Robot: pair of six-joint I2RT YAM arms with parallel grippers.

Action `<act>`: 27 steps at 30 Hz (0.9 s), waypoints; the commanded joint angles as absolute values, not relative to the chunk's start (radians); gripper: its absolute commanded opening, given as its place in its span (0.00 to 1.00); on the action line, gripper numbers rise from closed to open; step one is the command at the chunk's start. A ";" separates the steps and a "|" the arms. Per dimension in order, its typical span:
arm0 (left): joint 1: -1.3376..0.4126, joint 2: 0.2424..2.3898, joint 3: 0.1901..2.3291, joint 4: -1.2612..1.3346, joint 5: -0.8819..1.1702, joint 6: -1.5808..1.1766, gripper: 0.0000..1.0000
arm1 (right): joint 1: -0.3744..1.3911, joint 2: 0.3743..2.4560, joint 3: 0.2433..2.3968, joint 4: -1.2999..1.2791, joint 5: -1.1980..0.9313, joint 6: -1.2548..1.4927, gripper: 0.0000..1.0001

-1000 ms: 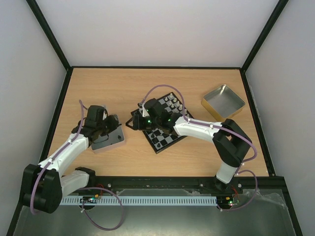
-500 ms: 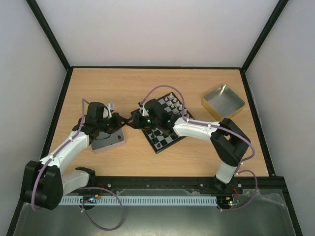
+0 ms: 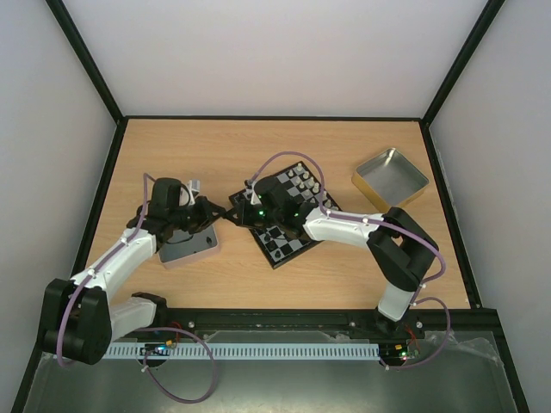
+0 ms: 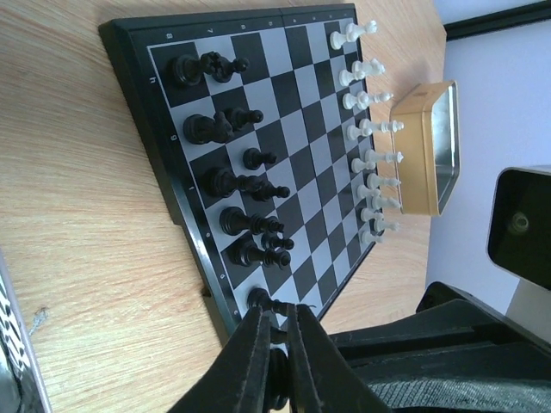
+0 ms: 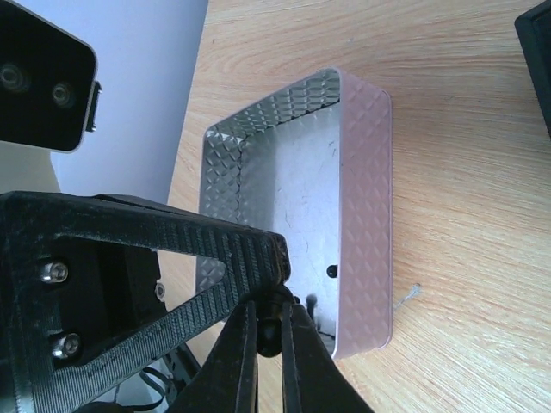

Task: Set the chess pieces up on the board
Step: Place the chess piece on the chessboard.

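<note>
**Handover under way: both claws on one black piece**

black piece [image 5: 269, 325]: in the air just off the board [image 4: 293, 95], at its left corner. It hangs over bare counter [image 3: 344, 146], between board and silver tin [image 5: 366, 198]. Not on a square yet.

Changed:
- A second ago the right arm sat over the silver tin, and the left claw waited at the board corner with jaws apart.
- The right arm swung across to meet it.
- left claw [image 5: 269, 305] has now snapped together on the piece.
- right claw [image 4: 278, 323] is together too, with a dark lump pinched between its fingers.

The two claws meet tip to tip in both wrist views, so I read this as the same piece held from two sides. It is dark on dark, so I can't fully confirm.

Meaning: looks like a right-to-left pass, half done. Right has to let go before left pulls away, or the piece gets tugged or dropped. After that it likely goes to the black side.

Board: mid-counter, turned at an angle.
- black set [image 4: 234, 222] runs along the side facing the near-left corner, and its ranks have gaps.
- white set [image 4: 370, 160] runs along the opposite side and looks close to full.

Around it:
- Silver tin sits toward the left edge. A dark speck [image 5: 331, 271] lies inside, too small to say whether it's a piece.
- gold tin [image 3: 389, 176] sits by the right edge, toward the far-right corner.

Writing: no brand or label visible. The rim marks [image 4: 166, 36] on the board look like coordinates but are too small to read.
</note>
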State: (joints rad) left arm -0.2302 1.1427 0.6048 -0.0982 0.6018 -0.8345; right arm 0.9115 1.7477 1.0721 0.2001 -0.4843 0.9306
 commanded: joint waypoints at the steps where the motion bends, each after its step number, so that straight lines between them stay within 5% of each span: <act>1: -0.229 1.146 0.622 -0.080 0.643 -0.842 0.15 | 0.916 1.709 1.058 0.214 -0.424 0.915 0.02; 3: -0.228 1.143 0.627 -0.099 0.619 -0.834 0.31 | 0.913 1.698 1.067 0.155 -0.389 0.886 0.02; 8: -0.220 1.117 0.681 -0.255 0.409 -0.761 0.50 | 0.895 1.641 1.085 -0.096 -0.204 0.751 0.02; 15: -0.215 1.081 0.716 -0.383 0.143 -0.677 0.55 | 0.865 1.574 1.074 -0.416 0.055 0.639 0.02; 27: -0.214 1.100 0.706 -0.369 0.158 -0.662 0.55 | 0.860 1.680 1.114 -0.497 -0.094 0.557 0.02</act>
State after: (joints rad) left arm -0.2192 1.0939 0.6930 -0.3523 0.1764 -0.6823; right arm 0.8577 1.6318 1.0805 -0.4377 -0.0589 0.5892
